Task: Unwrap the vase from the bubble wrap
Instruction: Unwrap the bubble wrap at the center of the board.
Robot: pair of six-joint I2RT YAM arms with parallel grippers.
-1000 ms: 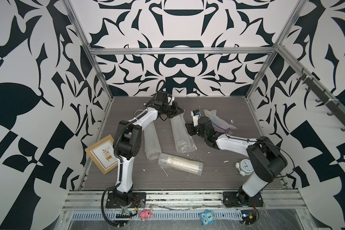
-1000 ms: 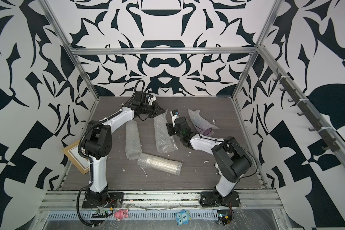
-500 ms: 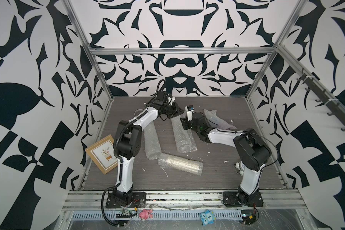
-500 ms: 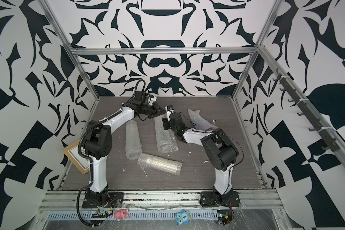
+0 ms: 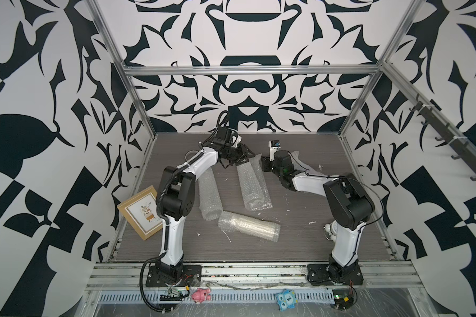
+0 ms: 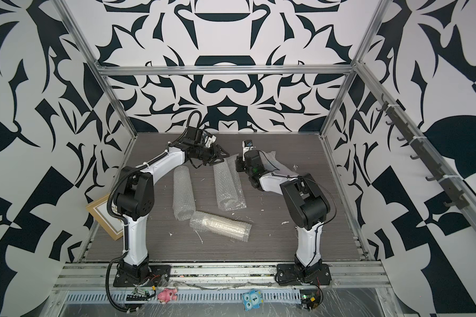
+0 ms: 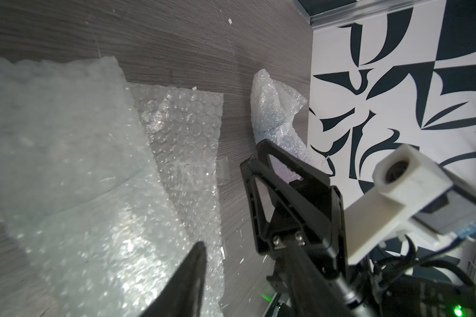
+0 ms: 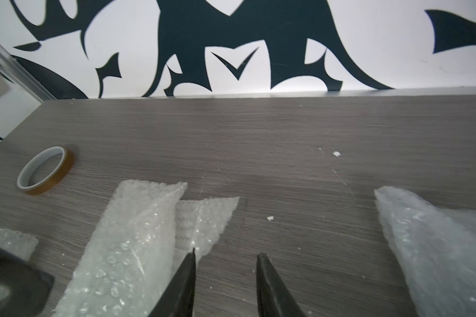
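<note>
The vase itself does not show; several bubble wrap rolls lie on the table. The middle roll (image 5: pixel 254 186) (image 6: pixel 227 186) has a loose flap (image 8: pixel 204 219) at its far end. My left gripper (image 5: pixel 239 159) hovers open over that far end; in the left wrist view only one finger (image 7: pixel 188 277) shows above the wrap (image 7: pixel 66 164). My right gripper (image 5: pixel 262 164) (image 8: pixel 227 258) stands open just right of the flap, with only bare table between its fingers. A crumpled, faintly tinted bundle (image 5: pixel 297 156) (image 7: pixel 275 118) lies behind the right arm.
Two more rolls lie at the left (image 5: pixel 209 195) and the front (image 5: pixel 249 226). A framed picture (image 5: pixel 142 212) leans at the left edge. A white alarm clock (image 5: pixel 331 229) sits by the right arm's base. A tape roll (image 8: pixel 44 171) lies near the back wall.
My left gripper has opened and let go of the middle roll's far end. My right arm has moved toward the back wall and slightly right, and its jaws have narrowed.
</note>
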